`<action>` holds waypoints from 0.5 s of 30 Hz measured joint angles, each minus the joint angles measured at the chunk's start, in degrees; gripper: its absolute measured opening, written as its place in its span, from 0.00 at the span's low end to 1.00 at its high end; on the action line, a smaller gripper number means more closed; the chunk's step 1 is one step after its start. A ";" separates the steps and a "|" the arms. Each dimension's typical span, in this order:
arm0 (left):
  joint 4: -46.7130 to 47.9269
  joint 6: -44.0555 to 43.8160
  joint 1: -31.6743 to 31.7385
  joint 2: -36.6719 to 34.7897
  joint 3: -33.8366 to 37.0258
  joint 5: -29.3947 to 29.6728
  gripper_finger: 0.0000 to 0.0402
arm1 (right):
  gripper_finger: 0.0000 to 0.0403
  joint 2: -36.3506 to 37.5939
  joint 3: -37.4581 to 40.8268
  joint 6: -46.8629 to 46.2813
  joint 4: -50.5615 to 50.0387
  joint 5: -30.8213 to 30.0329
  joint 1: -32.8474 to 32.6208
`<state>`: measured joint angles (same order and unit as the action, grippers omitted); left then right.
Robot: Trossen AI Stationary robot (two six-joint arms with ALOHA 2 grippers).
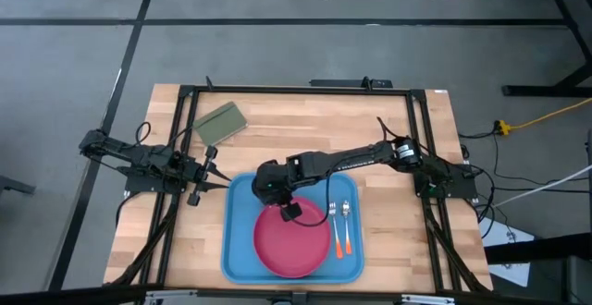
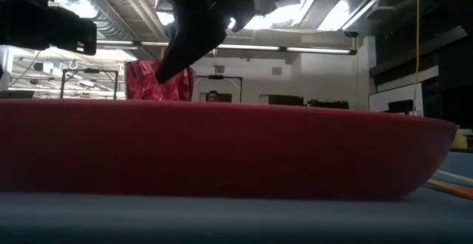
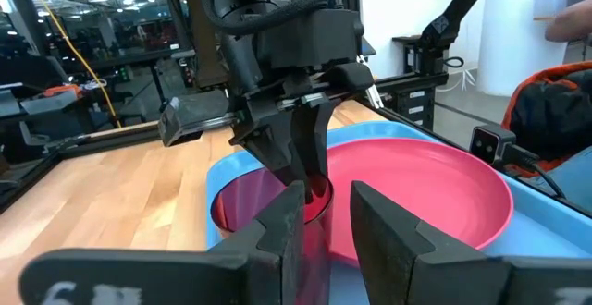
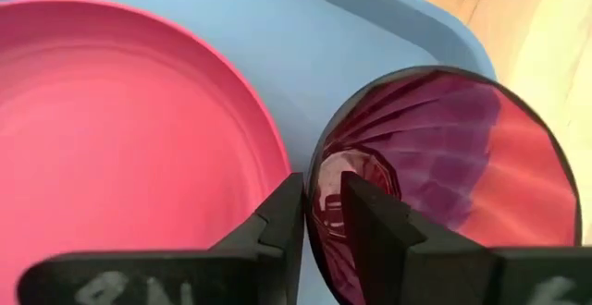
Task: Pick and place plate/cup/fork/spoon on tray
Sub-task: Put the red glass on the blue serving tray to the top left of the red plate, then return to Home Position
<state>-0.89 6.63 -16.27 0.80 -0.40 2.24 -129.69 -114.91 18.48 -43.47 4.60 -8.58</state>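
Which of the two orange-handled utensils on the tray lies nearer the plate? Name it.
The fork: it lies right beside the plate, tines visible, while the round-bowled spoon lies on its far side.

Pink-red plate [image 1: 291, 242], lt-blue tray [image 1: 239, 194], dk-red cup [image 4: 444, 176]

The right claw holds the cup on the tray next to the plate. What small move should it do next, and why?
Probably open the right claw and lift away. Its fingers pinch the rim of the cup, which appears to stand on the tray beside the plate, with the fork and spoon already there.
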 joint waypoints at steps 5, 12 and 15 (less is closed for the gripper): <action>0.00 0.00 0.02 0.00 0.00 0.00 0.21 | 0.20 -0.01 0.00 0.00 0.49 0.00 -0.35; 0.00 0.00 0.00 -0.02 0.00 0.00 0.21 | 0.20 -0.09 -1.56 0.19 0.85 -0.06 -1.45; 0.00 -0.02 0.02 -0.02 0.00 0.00 0.21 | 0.20 -0.09 -3.80 1.20 0.90 -0.94 -1.79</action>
<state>-0.89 6.61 -16.25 0.78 -0.40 2.24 -129.78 -118.71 19.68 -42.57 3.66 -10.37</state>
